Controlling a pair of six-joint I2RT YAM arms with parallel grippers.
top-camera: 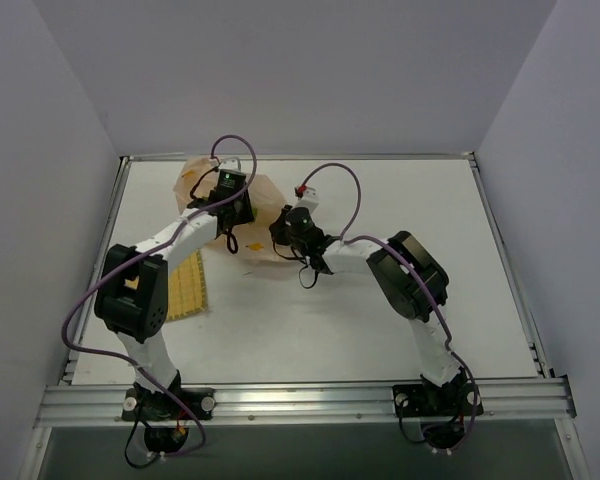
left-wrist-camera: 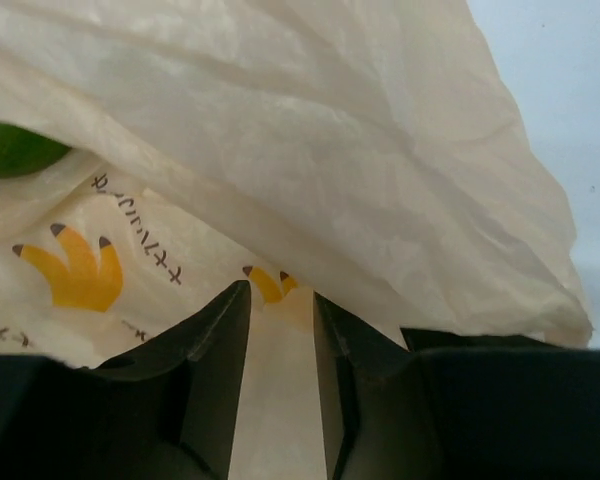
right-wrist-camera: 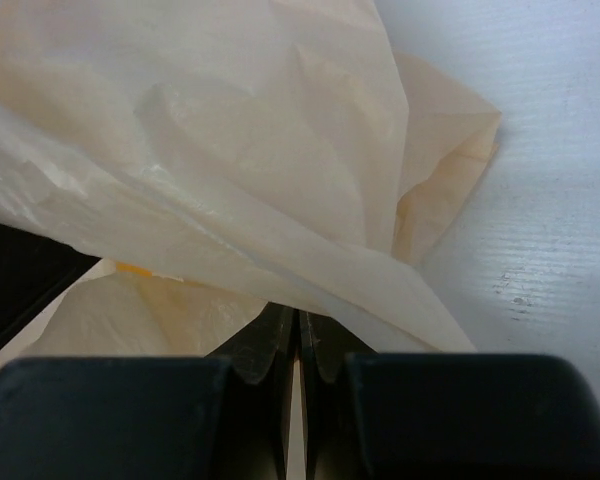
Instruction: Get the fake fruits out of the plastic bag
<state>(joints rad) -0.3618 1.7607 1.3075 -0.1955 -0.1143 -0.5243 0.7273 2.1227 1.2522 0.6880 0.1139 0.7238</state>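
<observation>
The right hand (right-wrist-camera: 298,330) is clenched on a fold of the plastic bag (right-wrist-camera: 230,150), which lies left of centre on the worktop (top-camera: 380,300). The left hand (left-wrist-camera: 280,300) straddles film; whether it grips, I cannot tell. The step looks like opening the bag; next, part the film. The left wrist view shows 1 green fake fruit (left-wrist-camera: 10,150).

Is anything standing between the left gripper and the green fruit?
Yes: a printed fold of the plastic bag rises between the left gripper and the green fruit, which peeks out at upper left.
</observation>
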